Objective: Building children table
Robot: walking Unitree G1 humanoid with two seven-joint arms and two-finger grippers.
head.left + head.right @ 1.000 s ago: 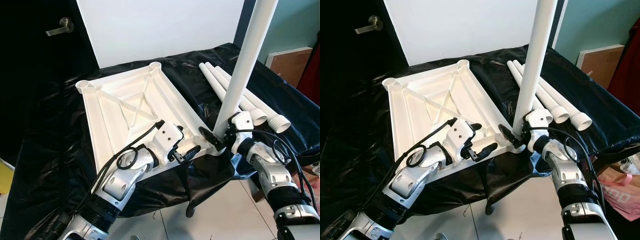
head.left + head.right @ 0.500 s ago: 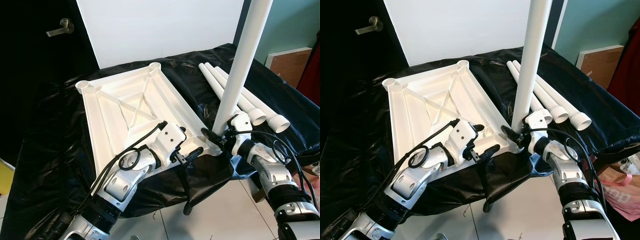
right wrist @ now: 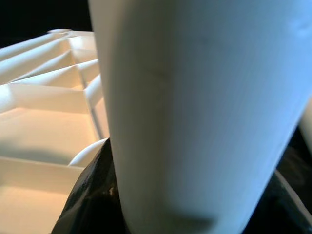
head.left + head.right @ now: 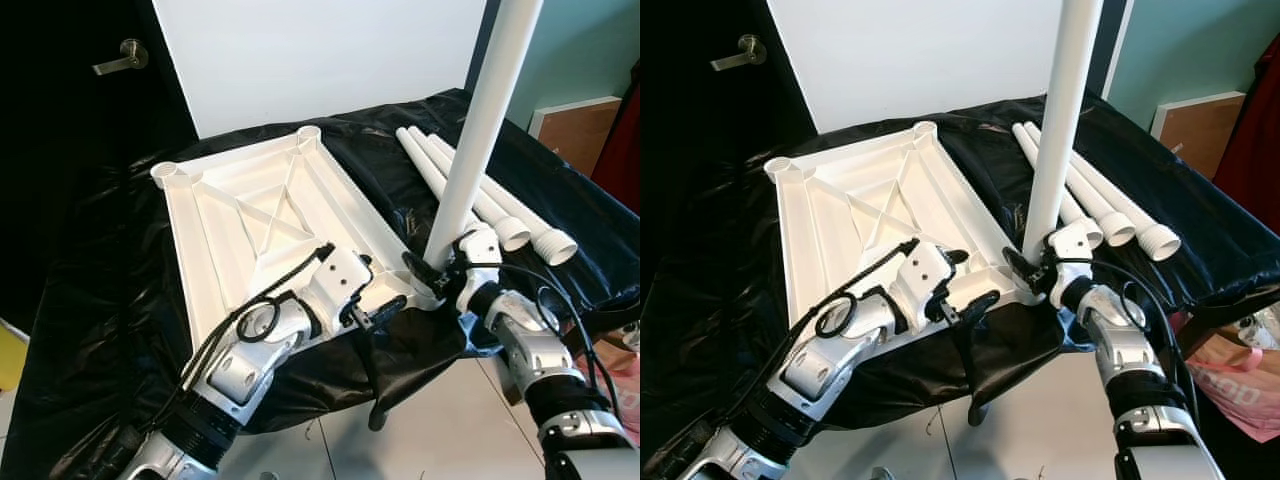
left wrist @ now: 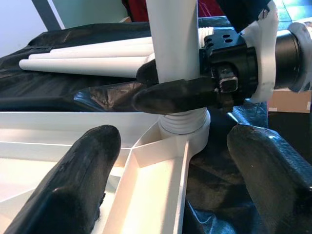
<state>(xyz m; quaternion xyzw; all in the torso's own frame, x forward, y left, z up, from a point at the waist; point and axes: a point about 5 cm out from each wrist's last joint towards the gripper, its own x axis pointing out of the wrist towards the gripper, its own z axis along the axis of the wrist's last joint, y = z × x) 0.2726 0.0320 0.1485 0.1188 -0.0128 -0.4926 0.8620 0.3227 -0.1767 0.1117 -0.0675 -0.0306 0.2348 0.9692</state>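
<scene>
White tabletop (image 4: 262,215) lying upside down on a black sheet (image 4: 100,300), ribs and an X brace facing up, round leg sockets at the corners; near edge hanging right at the sheet's front edge. One white table leg (image 4: 478,140) standing pretty much upright in the socket at the tabletop's near right corner, threaded end seated in the collar (clear in the left wrist view). Right gripper (image 4: 432,275) pinching that leg low down, just above the socket, fingers (image 5: 170,95) squeezed against the tube from both sides. Left gripper (image 4: 378,300) parked at the tabletop's near edge just beside the same corner, jaws spread wide and holding nothing, fingertips (image 5: 80,170) pointing toward the socket; one seems to rest on the rim, can't tell for sure. Three more spare legs (image 4: 490,200) lying side by side on the sheet toward its right edge, well apart from the tabletop. Dark door with a lever handle (image 4: 120,57) behind the far left corner; white wall panel (image 4: 320,55) behind the far edge.
</scene>
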